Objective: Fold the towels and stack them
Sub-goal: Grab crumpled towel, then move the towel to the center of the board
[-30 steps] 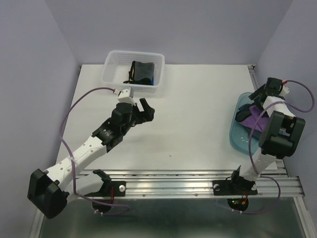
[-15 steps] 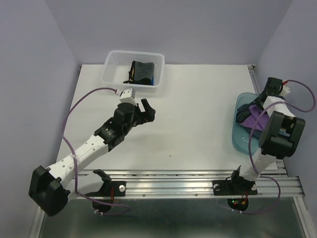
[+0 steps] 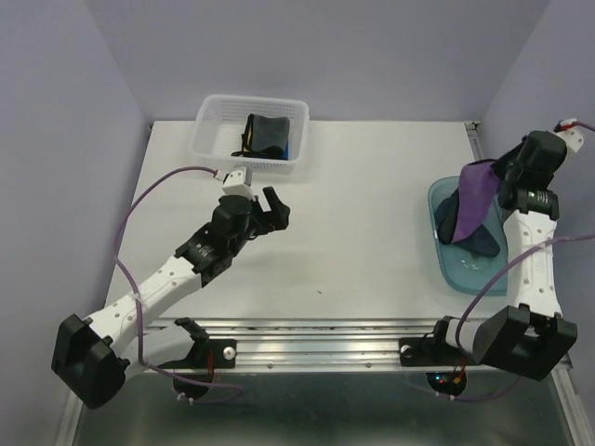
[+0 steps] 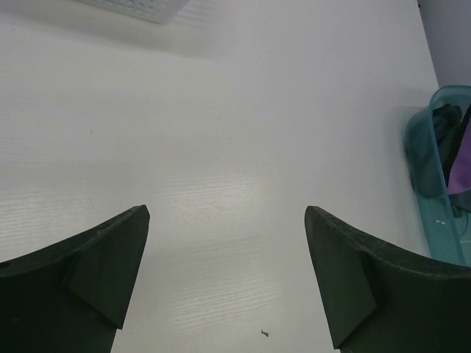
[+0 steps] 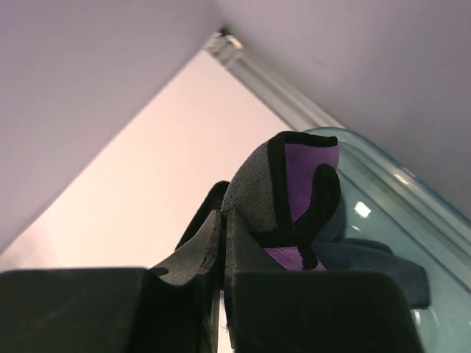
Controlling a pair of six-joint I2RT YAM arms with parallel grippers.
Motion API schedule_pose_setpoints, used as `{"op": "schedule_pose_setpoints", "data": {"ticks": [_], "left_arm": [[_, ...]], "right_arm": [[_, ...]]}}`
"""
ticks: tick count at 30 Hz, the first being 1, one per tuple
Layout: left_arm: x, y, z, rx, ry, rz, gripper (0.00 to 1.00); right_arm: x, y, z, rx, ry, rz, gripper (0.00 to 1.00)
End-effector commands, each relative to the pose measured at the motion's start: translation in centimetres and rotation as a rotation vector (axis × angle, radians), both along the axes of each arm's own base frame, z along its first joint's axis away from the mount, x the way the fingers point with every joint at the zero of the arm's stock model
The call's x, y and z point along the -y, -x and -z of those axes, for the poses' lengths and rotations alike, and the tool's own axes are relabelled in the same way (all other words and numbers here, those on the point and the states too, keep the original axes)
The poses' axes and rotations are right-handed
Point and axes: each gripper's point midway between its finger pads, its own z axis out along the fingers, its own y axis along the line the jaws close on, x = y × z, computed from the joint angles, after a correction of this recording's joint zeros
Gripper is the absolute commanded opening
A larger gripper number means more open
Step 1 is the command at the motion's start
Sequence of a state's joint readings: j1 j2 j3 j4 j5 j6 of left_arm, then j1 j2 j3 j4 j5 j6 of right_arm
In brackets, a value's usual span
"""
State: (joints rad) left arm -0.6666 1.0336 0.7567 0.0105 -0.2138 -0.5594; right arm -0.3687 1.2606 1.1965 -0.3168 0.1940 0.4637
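Two arms are reaching up from the rail (image 3: pixel 325 348) at the near edge of the white table (image 3: pixel 372 242). The left arm (image 3: pixel 167 274) is stretching toward the middle of the table. The left gripper (image 3: pixel 269 211) is hovering over bare tabletop, its two fingers (image 4: pixel 110 257) standing spread wide with nothing between them. One tiny dark speck (image 4: pixel 263 333) is lying on the table just in front of them.

On the right side, the right arm (image 3: pixel 530 269) is bending up over one translucent blue tub (image 3: pixel 462 279). The right gripper (image 5: pixel 223 217) is hanging above the tub with its fingers (image 5: pixel 199 257) pressed together, pinching one purple towel (image 3: pixel 477 193) by its upper edge. That towel is dangling, with its lower end reaching down to the cloth in the tub. One more towel is showing in the tub under it. It is navy-grey and is lying from the left side to the middle.

At the far edge, left of the middle, one white mesh basket (image 3: pixel 212 130) is sitting on the table, just beyond the left gripper. One dark folded towel (image 3: pixel 265 133) is resting inside it, with a sliver of bright blue cloth (image 3: pixel 291 145) peeking out at its right side. How many cloths are lying in that pile I cannot tell
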Motion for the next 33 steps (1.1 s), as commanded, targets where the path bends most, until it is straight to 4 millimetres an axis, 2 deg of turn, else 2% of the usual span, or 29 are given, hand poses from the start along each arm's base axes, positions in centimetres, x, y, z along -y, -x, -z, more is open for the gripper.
{"op": "schedule_pose_setpoints", "data": {"ticks": [1,3,5,6,7,8,9,10,11,12,13,14,15,16,17,19,20,23,24,25,26,28,29,30,31,32,33], "left_arm": [[-0.5,0.2,-1.0,0.048,0.024,-0.019,0.99],[-0.7,0.3,-1.0,0.049,0.03,-0.024,0.99],[-0.9,0.5,-1.1,0.052,0.045,-0.036,0.99],[-1.0,0.7,-1.1,0.053,0.051,-0.039,0.99],[-1.2,0.8,-1.1,0.052,0.055,-0.046,0.99],[-1.7,0.9,-0.8,0.05,0.052,-0.067,0.99],[-2.0,1.1,-1.2,0.053,0.07,-0.081,0.99],[-2.7,1.1,-1.0,0.049,0.062,-0.112,0.99],[-3.1,1.4,-0.9,0.035,0.071,-0.136,0.99],[-3.9,1.7,-1.0,0.028,0.075,-0.166,0.99],[-4.2,2.0,-1.0,0.024,0.072,-0.166,0.99],[-4.7,2.2,-1.0,0.019,0.08,-0.193,0.99],[-5.2,2.5,-1.4,0.025,0.095,-0.211,0.99],[-5.7,2.9,-0.8,0.002,0.081,-0.228,0.99],[-6.4,3.1,-1.2,0.003,0.103,-0.267,0.99],[-7.3,3.7,-0.5,-0.027,0.09,-0.304,0.99],[-7.7,3.8,-0.5,-0.031,0.105,-0.329,0.99],[-8.4,4.3,0.7,-0.07,0.089,-0.362,0.99],[-8.4,4.3,1.1,-0.08,0.081,-0.364,0.99],[-8.4,4.4,1.5,-0.092,0.072,-0.363,0.99],[-8.3,4.5,2.0,-0.104,0.066,-0.36,0.99],[-8.1,4.5,3.1,-0.134,0.042,-0.352,0.99],[-7.7,4.4,3.5,-0.137,0.037,-0.334,0.99],[-7.3,4.2,4.3,-0.153,0.016,-0.319,0.99],[-6.8,3.8,4.2,-0.144,0.025,-0.305,0.99],[-6.1,3.8,4.4,-0.153,0.016,-0.266,0.99],[-5.5,3.5,5.4,-0.176,-0.008,-0.247,0.99]], "right_arm": [[-7.8,-0.1,-7.8,0.158,0.051,-0.292,0.01],[-13.0,-0.1,-11.2,0.236,0.054,-0.473,0.01],[-17.3,-0.1,-13.1,0.281,0.051,-0.626,0.01],[-20.5,0.0,-13.8,0.3,0.037,-0.728,0.01],[-22.6,0.4,-15.9,0.356,0.043,-0.805,0.01],[-24.4,0.5,-16.5,0.373,0.039,-0.87,0.01],[-28.0,0.7,-16.4,0.37,0.019,-0.971,0.01],[-29.6,0.9,-18.0,0.401,0.049,-1.012,0.01],[-31.2,1.0,-18.3,0.406,0.057,-1.042,0.01],[-34.2,1.0,-18.8,0.409,0.066,-1.099,0.01],[-35.8,0.9,-17.8,0.38,0.053,-1.139,0.01],[-37.0,1.2,-18.9,0.406,0.054,-1.176,0.01],[-38.1,1.1,-18.5,0.399,0.044,-1.205,0.01],[-39.2,1.2,-18.5,0.411,0.016,-1.237,0.01],[-39.3,0.9,-16.9,0.383,-0.003,-1.227,0.01],[-38.4,0.5,-15.6,0.376,-0.029,-1.16,0.01],[-37.9,0.1,-11.6,0.291,-0.044,-1.118,0.01],[-37.1,1.4,-3.9,0.136,-0.093,-1.094,0.02],[-36.7,2.0,-0.5,0.066,-0.108,-1.077,0.06],[-36.0,3.4,5.8,-0.067,-0.146,-1.051,0.11],[-35.4,4.3,9.1,-0.14,-0.159,-1.027,0.23],[-33.5,6.4,14.6,-0.296,-0.153,-0.968,0.39],[-33.0,6.6,15.4,-0.331,-0.154,-0.939,0.61],[-32.0,6.4,15.8,-0.353,-0.121,-0.888,0.72],[-31.5,6.4,15.5,-0.368,-0.1,-0.874,0.81],[-31.3,6.4,15.3,-0.365,-0.084,-0.867,1.0],[-31.1,6.3,14.7,-0.344,-0.074,-0.861,1.0]]}}
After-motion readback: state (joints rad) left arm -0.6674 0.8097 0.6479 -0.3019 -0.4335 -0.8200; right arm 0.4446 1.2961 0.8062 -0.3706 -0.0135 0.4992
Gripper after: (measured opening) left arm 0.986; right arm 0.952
